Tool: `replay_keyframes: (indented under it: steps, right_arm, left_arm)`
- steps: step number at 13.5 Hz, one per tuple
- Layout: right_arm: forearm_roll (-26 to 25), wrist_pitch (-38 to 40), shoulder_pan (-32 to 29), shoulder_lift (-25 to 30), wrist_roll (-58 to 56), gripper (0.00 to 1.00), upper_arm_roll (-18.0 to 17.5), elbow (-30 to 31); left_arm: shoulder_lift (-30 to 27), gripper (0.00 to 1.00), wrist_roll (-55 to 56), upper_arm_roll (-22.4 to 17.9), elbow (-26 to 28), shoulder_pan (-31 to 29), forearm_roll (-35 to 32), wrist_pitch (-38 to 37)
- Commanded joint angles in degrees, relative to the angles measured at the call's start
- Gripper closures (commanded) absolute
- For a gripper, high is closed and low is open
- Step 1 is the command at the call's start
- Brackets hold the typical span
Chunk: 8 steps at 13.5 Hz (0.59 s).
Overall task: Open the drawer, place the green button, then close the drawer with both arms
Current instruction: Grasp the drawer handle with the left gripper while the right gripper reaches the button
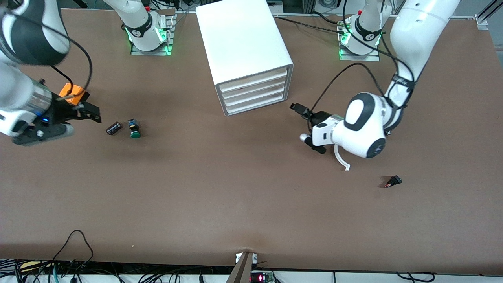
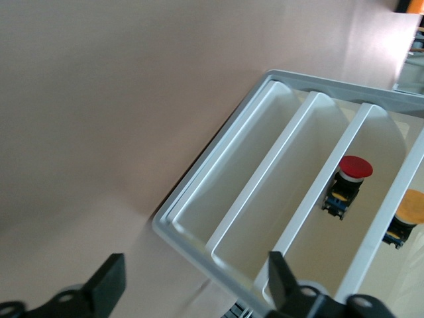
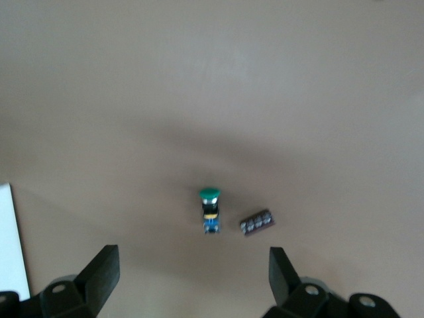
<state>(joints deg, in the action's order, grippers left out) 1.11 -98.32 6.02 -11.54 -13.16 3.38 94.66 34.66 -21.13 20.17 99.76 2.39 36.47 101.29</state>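
A small black connector (image 1: 393, 182) lies lowest, lower right of the surface (image 1: 235, 196). Left hand (image 1: 304, 127) spread at mid-right; right hand (image 1: 92, 114) spread beside the button (image 1: 134, 129), mid-left. No legible writing.

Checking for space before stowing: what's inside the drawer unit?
In the drawer unit's open compartments, a red-capped button and a yellow-capped button show in separate drawers; the rest is out of view.

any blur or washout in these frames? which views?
Front view: sharp, evenly lit, green base lights. Left wrist view: drawer unit washed out pale, table bleached. Right wrist view: soft focus on the button and ribbed cylinder, with a broad shadow across the table.
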Motion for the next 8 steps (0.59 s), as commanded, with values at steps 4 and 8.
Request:
replay_keyframes:
  steps: [4, 8]
  right_arm:
    - [0.82, -8.41, -0.05, -0.17, -2.22, 0.00, -0.48, 10.94]
    - [0.91, -26.70, -0.05, 5.02, -6.16, 0.00, -0.39, 30.46]
  left_arm:
    - [7.79, 0.26, -16.11, 1.80, 0.25, 0.86, 13.60, 2.24]
    - [8.41, 0.28, -22.52, 1.80, 3.15, 3.76, 21.87, 3.82]
